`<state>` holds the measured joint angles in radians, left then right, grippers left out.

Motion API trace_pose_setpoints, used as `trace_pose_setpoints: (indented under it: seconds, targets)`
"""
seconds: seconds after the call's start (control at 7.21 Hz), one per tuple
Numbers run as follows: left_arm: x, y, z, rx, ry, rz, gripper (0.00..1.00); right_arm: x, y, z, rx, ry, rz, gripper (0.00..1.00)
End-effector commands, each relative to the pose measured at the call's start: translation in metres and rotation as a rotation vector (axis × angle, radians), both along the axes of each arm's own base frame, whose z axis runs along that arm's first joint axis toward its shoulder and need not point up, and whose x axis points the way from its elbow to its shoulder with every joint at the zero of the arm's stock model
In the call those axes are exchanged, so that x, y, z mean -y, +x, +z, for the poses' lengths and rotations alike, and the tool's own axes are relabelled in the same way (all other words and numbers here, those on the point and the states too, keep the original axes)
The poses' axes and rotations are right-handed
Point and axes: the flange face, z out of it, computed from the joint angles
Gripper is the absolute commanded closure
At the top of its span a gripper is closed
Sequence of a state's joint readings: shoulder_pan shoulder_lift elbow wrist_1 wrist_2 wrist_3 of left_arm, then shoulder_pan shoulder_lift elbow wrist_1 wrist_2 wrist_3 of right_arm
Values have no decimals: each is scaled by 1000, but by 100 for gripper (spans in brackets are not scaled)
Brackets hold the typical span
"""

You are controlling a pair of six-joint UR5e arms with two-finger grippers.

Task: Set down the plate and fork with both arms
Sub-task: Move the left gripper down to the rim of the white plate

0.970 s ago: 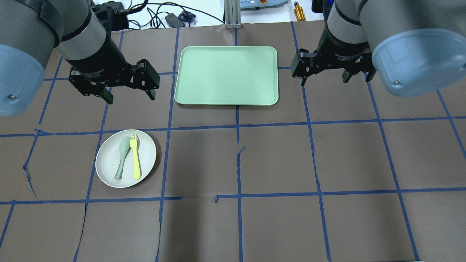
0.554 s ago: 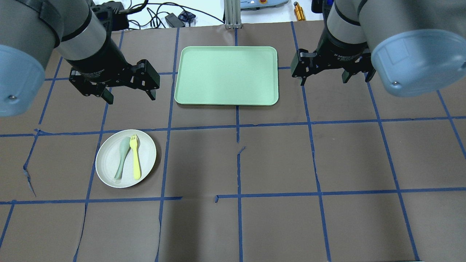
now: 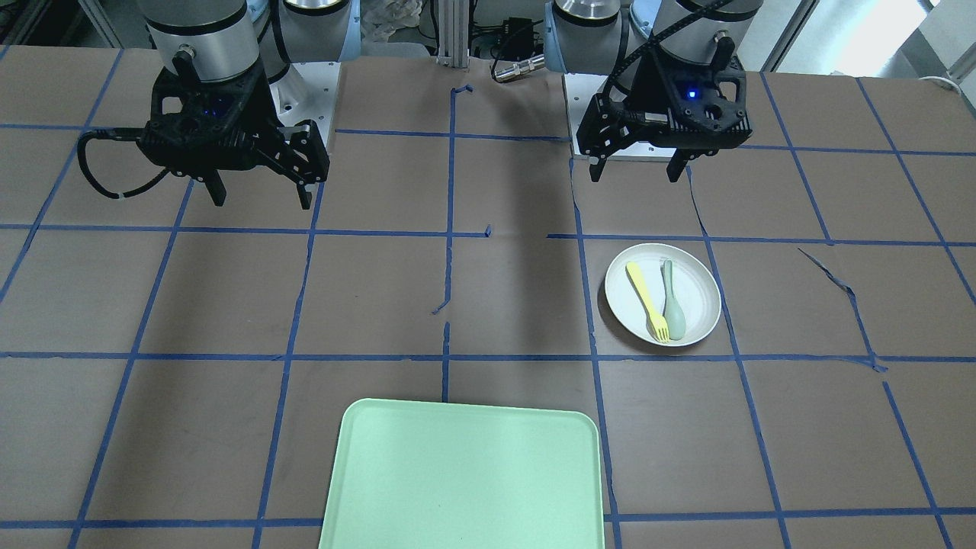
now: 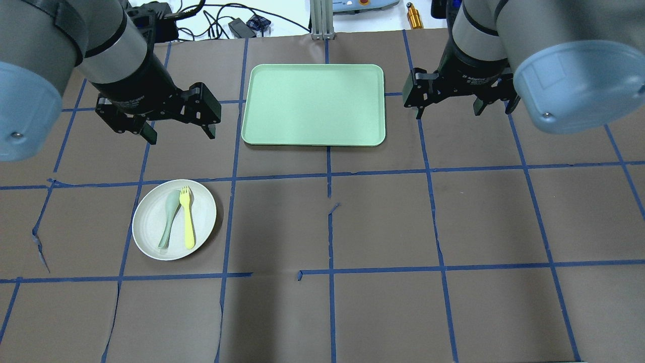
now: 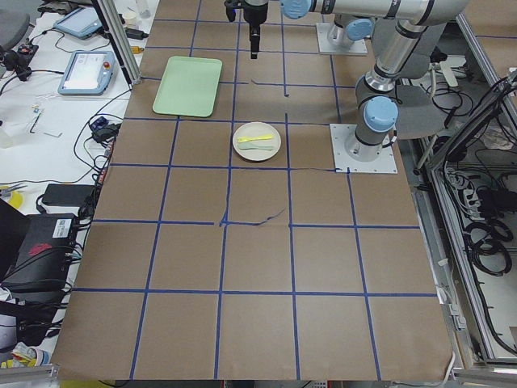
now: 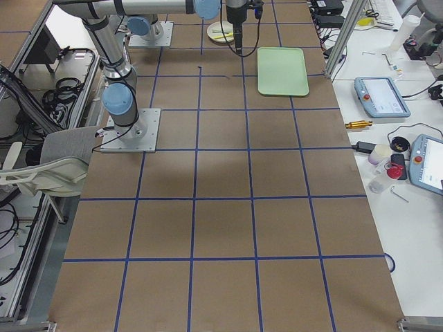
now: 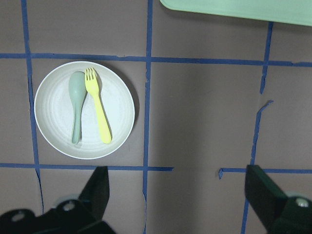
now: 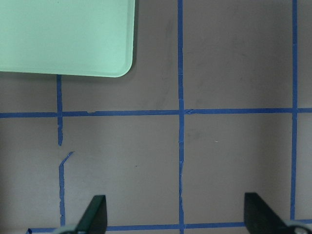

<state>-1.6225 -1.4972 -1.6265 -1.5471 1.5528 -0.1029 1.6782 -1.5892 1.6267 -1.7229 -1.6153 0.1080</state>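
Plate (image 4: 149,229) is sitting at the lower left of the overhead view on the tabletop (image 4: 383,227), carrying the fork (image 4: 188,222) beside a spoon (image 4: 169,222). Nothing is differing from a second ago. The left pincer (image 4: 180,134) is hanging spread above the plate in the frame, and the right pincer (image 4: 448,111) is hanging spread beside the tray (image 4: 313,105). By my judgement, no grasp is beginning yet.

The tabletop (image 4: 383,312) is covered with brown sheeting and divided into squares by a blue tape grid (image 4: 436,217). The tape is torn in several places. An aluminium post (image 4: 321,20) stands at the far edge. A white bench (image 6: 415,214) alongside carries a teach pendant (image 6: 379,97) and cables (image 4: 211,20). A grey padded chair (image 6: 48,162) stands beyond the opposite edge. Lighting is even.
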Motion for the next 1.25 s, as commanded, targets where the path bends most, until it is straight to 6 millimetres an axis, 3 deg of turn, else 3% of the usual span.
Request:
trace_pose_setpoints:
  seconds: [0.0,0.14,0.28,0.42,0.69,0.83,0.97,1.11]
  targets:
    - [3,0,-7,1,15,-2,0,1,0,0,0,1,1,0]
    - [7,10,-24,-1,46,8,0,1,0,0,0,-2,1,0]
    - [14,41,-61,-3,77,28,0,1,0,-1,0,1,1,0]
    - [14,91,-112,-5,63,1,0,1,0,0,0,1,-1,0]
    - [-12,166,-206,13,-3,-32,4,0,0,-1,0,4,-1,0]
    - [-29,205,-239,10,-4,-37,10,0,0,-2,-1,6,-1,0]
    - [-40,231,-264,7,-6,2,15,0,0,-3,-1,7,-1,0]
    - [-46,238,-284,7,-2,24,21,0,0,-4,-1,10,-1,0]
